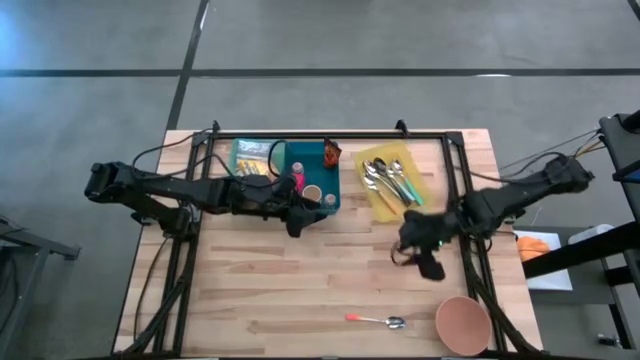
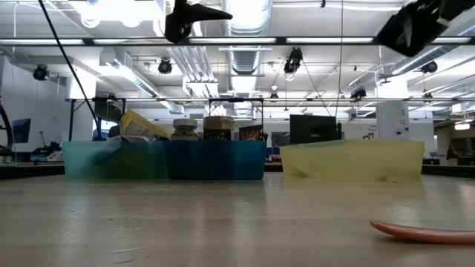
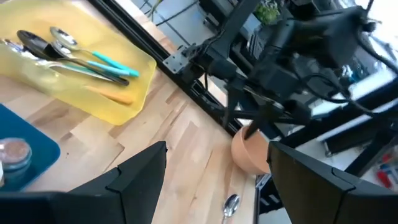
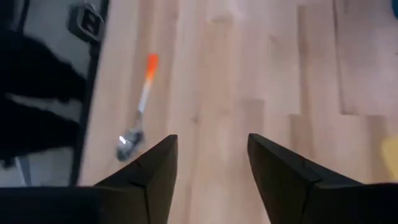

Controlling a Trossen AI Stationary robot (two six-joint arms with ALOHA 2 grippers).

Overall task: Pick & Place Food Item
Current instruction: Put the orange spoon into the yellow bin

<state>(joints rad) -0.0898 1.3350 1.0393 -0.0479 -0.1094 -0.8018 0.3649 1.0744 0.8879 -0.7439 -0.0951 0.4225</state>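
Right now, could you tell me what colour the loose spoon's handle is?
Orange, on the spoon; the right wrist view shows it best.

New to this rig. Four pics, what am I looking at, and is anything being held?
Two dark robot arms at a wooden table. One camera looks straight down, one sits at table level, one rides on each wrist. On the table: a teal bin of food items, a yellow tray of cutlery, a pink bowl, and a loose spoon with an orange handle. The left pincer hovers beside the bin, open and empty. The right pincer hangs over bare wood, fingers apart, nothing between them.
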